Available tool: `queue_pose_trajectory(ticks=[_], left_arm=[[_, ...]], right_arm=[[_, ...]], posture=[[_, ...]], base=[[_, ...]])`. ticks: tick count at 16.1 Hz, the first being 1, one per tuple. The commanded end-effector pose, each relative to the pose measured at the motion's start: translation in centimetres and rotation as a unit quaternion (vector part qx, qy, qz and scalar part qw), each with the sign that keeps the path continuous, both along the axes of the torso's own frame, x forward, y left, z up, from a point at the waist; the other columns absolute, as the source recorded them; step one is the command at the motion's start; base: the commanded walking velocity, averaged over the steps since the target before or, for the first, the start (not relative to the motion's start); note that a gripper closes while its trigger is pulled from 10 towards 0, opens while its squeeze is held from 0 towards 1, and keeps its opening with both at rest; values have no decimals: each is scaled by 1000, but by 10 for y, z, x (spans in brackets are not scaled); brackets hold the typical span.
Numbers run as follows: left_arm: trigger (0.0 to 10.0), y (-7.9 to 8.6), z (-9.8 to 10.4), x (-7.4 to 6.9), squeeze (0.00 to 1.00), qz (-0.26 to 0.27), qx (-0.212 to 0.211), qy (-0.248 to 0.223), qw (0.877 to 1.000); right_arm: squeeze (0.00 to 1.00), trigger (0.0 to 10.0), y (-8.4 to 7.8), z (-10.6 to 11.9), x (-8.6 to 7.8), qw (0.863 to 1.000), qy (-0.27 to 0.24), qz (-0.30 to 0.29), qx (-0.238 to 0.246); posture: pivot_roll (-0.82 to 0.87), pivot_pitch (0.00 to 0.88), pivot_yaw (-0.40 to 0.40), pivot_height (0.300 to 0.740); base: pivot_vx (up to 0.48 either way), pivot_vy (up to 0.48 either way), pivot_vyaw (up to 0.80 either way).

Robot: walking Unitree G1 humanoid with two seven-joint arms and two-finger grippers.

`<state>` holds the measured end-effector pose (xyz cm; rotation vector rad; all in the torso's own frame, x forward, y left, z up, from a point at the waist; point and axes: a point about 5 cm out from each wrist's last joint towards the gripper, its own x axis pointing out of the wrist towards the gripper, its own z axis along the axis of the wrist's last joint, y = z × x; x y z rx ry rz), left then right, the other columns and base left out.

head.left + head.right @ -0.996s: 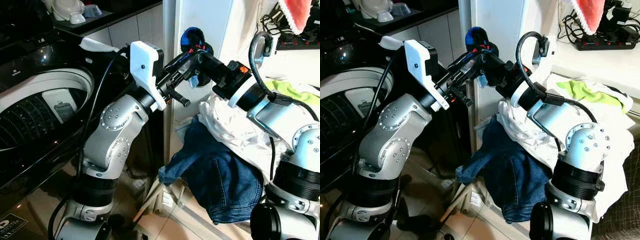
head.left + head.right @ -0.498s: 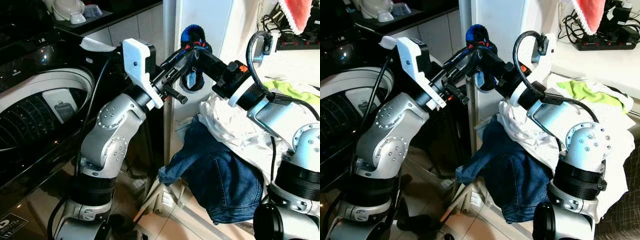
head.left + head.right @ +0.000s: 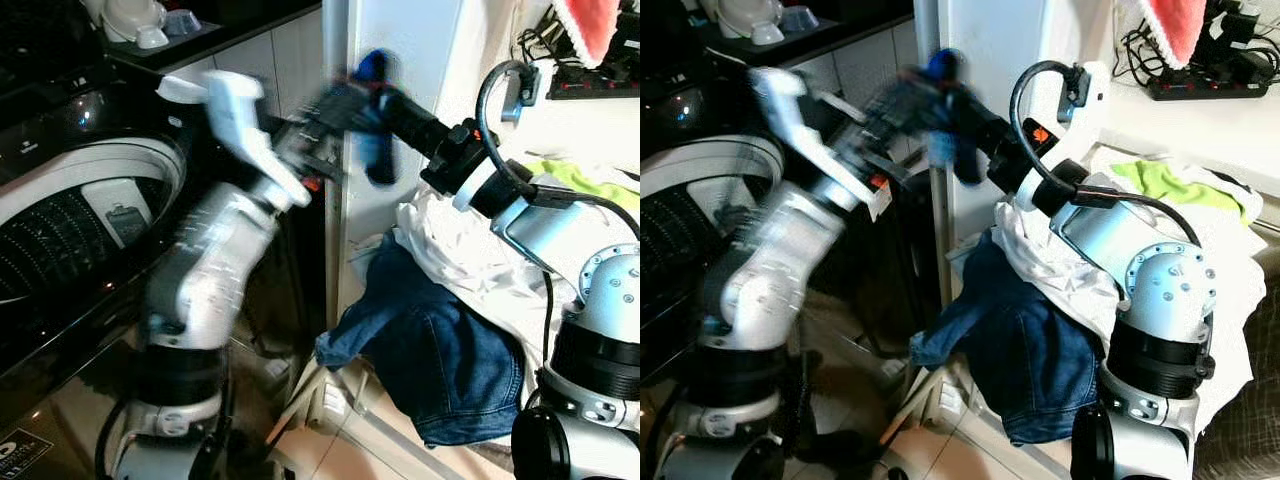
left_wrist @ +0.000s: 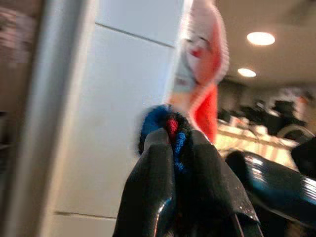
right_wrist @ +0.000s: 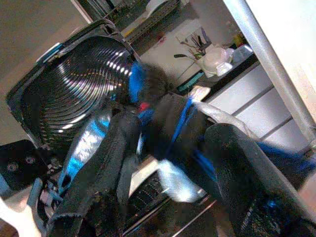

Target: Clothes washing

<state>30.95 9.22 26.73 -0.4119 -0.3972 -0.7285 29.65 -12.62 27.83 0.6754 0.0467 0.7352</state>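
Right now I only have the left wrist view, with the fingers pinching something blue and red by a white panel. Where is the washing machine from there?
Observer: The washing machine stands at the robot's left side, with its ribbed drum open to view.
Reviewer: Is the other arm involved?
Observer: Yes. The right end effector is at the same blue cloth, opposite the left end effector.
Reviewer: Any more laundry waiting?
Observer: Jeans and a white cloth lie piled at the robot's right, with the jeans hanging down off the pile.
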Motion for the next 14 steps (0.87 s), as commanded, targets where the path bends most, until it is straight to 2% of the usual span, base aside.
queue_pose_trajectory(ticks=[1, 4, 6, 9, 10, 11, 12, 13, 14], left_arm=[[0, 0, 4, 1, 0, 0, -2, -4, 1000], [0, -3, 3, 0, 0, -6, 17, -6, 1000], [0, -4, 3, -1, 0, -8, 13, -5, 1000], [0, 6, 6, 9, 0, 54, 32, -11, 998], [0, 11, 6, 17, 0, 102, 86, -22, 991], [0, 34, 8, 37, 0, 240, 195, -26, 951], [0, 60, 9, 47, 0, 340, 227, -5, 912], [0, 80, 7, 52, 0, 389, 241, 13, 889], [0, 90, 5, 55, 0, 406, 246, 25, 880]], right_arm=[[0, 10000, -4, 1, 1, 1000, -4, -16, -2], [0, 10000, -6, 0, 3, 1000, -4, -28, -3], [0, 10000, -6, 0, 3, 999, -4, -32, -4], [0, 10000, -9, 2, 4, 999, -10, -36, -3], [0, 10000, -8, 2, 2, 999, -18, -30, -20], [0, 10000, -1, -4, -6, 992, -47, 2, -118], [0, 10000, 7, -11, -15, 982, -56, 41, -173], [0, 10000, 14, -14, -23, 978, -59, 72, -185], [0, 10000, 17, -15, -26, 978, -60, 82, -184]], posture=[[-14, 0, 77, 740], [-14, 0, 79, 740], [-12, 0, 79, 740], [-7, 0, 76, 740], [-3, 0, 76, 740], [-5, 0, 84, 740], [-9, 0, 91, 740], [-11, 0, 95, 740], [-12, 0, 97, 740]], base=[[0, 0, 0], [0, 0, 0], [0, 0, 0], [0, 0, 0], [0, 0, 0], [0, 0, 0], [0, 0, 0], [0, 0, 0], [0, 0, 0]])
